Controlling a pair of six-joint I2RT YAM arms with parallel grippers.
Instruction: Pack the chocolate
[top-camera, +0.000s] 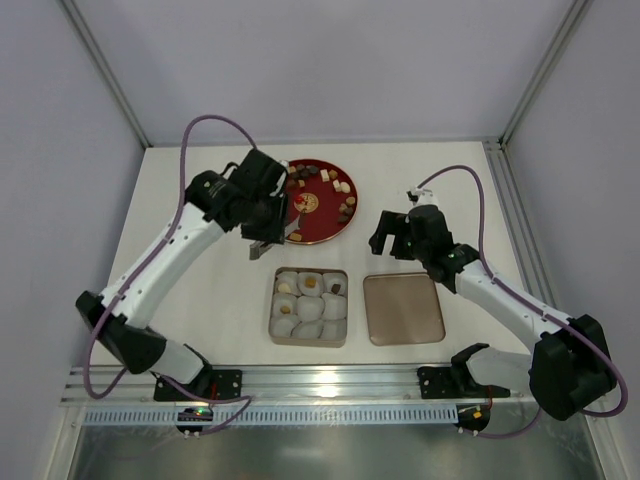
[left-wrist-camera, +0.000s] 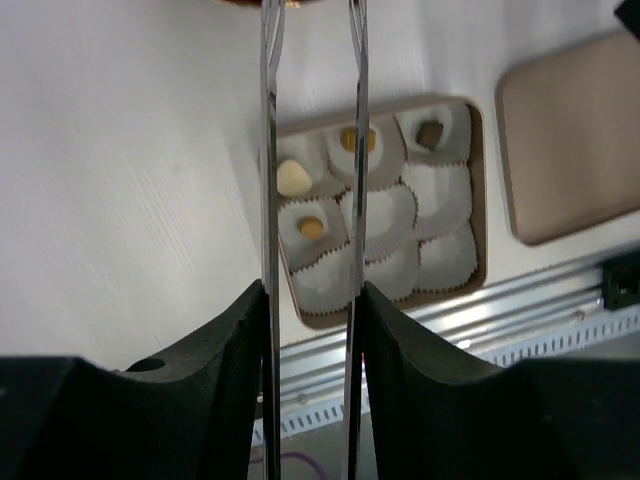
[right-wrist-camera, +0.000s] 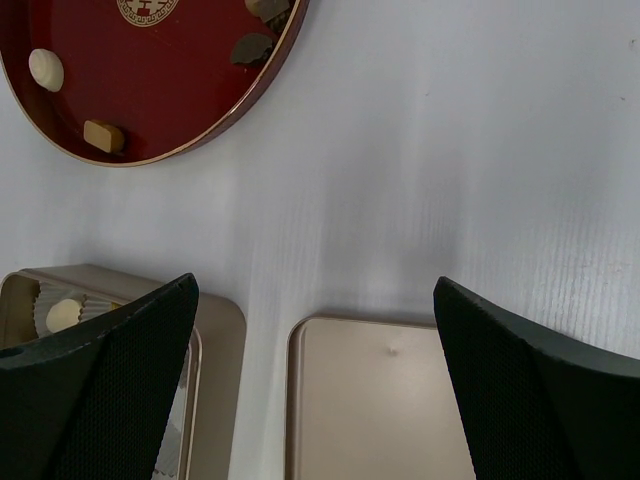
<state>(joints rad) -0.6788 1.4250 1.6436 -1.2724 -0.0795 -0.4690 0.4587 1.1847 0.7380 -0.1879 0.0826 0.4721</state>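
Observation:
The chocolate pieces, dark, tan and cream, lie scattered on a red plate with a gold rim. Several more sit in the paper cups of a gold box: a cream one, two tan ones and a dark one. My left gripper is shut on metal tongs, which stay slightly apart and point at the plate's near edge; their tips are out of the wrist view. My right gripper is open and empty, hovering beyond the lid.
The box's flat gold lid lies right of the box. An aluminium rail runs along the near table edge. Grey enclosure walls stand on all sides.

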